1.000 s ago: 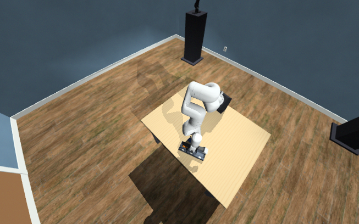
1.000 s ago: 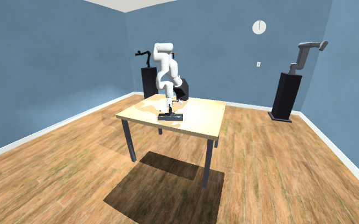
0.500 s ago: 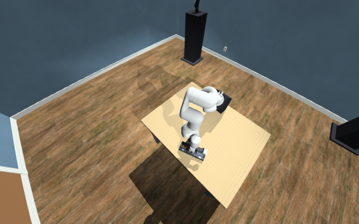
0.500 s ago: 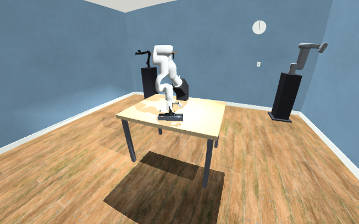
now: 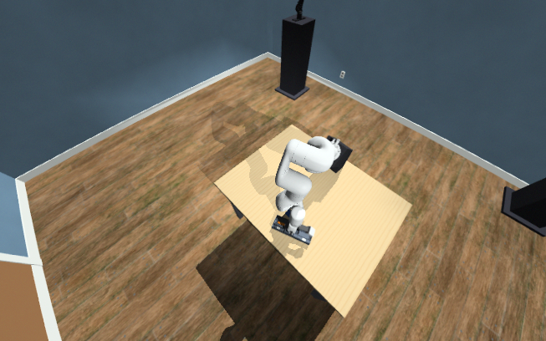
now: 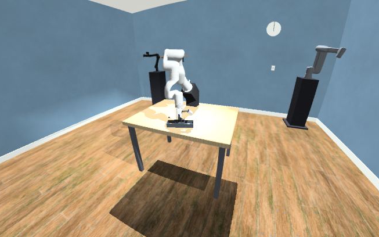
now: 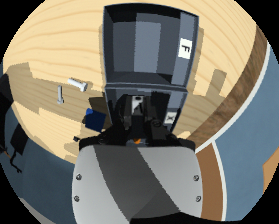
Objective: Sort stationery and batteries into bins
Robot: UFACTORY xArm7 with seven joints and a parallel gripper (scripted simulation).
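In the wrist view, the gripper (image 5: 291, 231) (image 6: 180, 119) (image 7: 137, 104) reaches into the bin marked X (image 5: 290, 234) (image 6: 180, 125) (image 7: 176, 106), its fingers closed on a small thing that I cannot identify. The bin marked F (image 5: 305, 239) (image 6: 187, 125) (image 7: 147, 80) stands just beyond, against it. Two grey bolts, one (image 7: 77, 84) slanted and one (image 7: 60, 95) more lengthwise, lie on the wooden table (image 5: 350, 236) (image 6: 214, 120) (image 7: 45, 50). A dark blue object (image 5: 288, 212) (image 7: 94, 121) is near the X bin.
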